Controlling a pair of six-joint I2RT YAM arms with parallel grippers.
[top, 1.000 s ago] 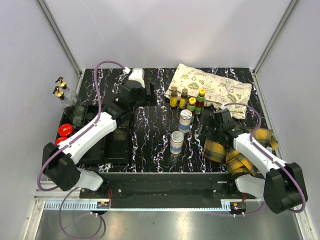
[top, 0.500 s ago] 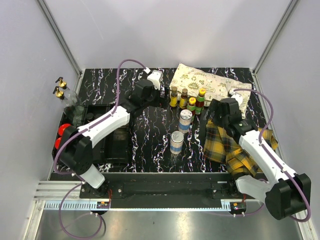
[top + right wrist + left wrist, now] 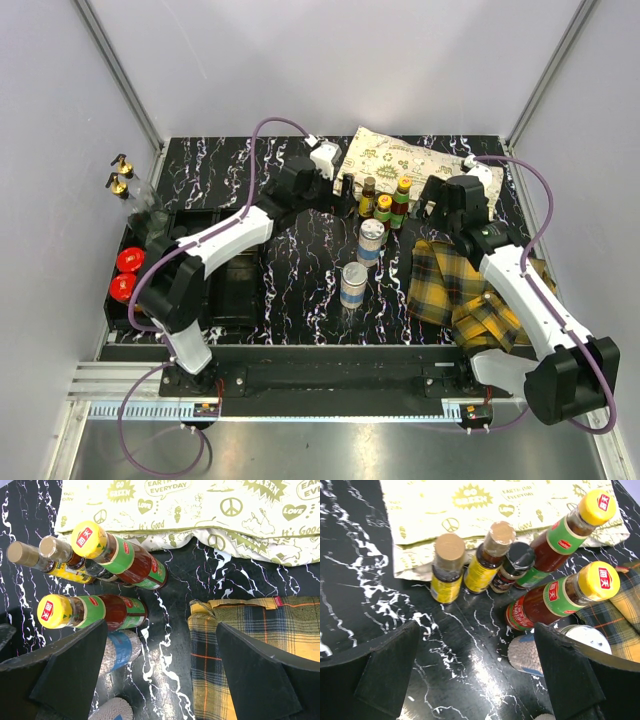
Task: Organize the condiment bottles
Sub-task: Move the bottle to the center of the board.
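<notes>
Two yellow-capped, green-labelled sauce bottles (image 3: 402, 198) (image 3: 383, 210), two small yellow-labelled bottles (image 3: 446, 569) and a tiny dark bottle (image 3: 515, 565) stand in a cluster at mid-back. Two blue-white shakers (image 3: 371, 240) (image 3: 353, 283) stand in front of them. Two red-lidded jars (image 3: 126, 272) sit at the left end of the black tray (image 3: 225, 290). Gold-capped clear bottles (image 3: 120, 182) stand at the far left. My left gripper (image 3: 335, 190) (image 3: 477, 675) is open and empty just left of the cluster. My right gripper (image 3: 432, 205) (image 3: 160, 675) is open and empty just right of it.
A cream printed cloth (image 3: 420, 175) lies behind the cluster. A yellow plaid cloth (image 3: 470, 290) lies at the right, under my right arm. The cell walls close in on the left, back and right of the black marbled table (image 3: 300, 260).
My left gripper has moved right and down, closer to the bottle cluster. My right gripper has moved back from the plaid cloth toward the cluster's right side.
</notes>
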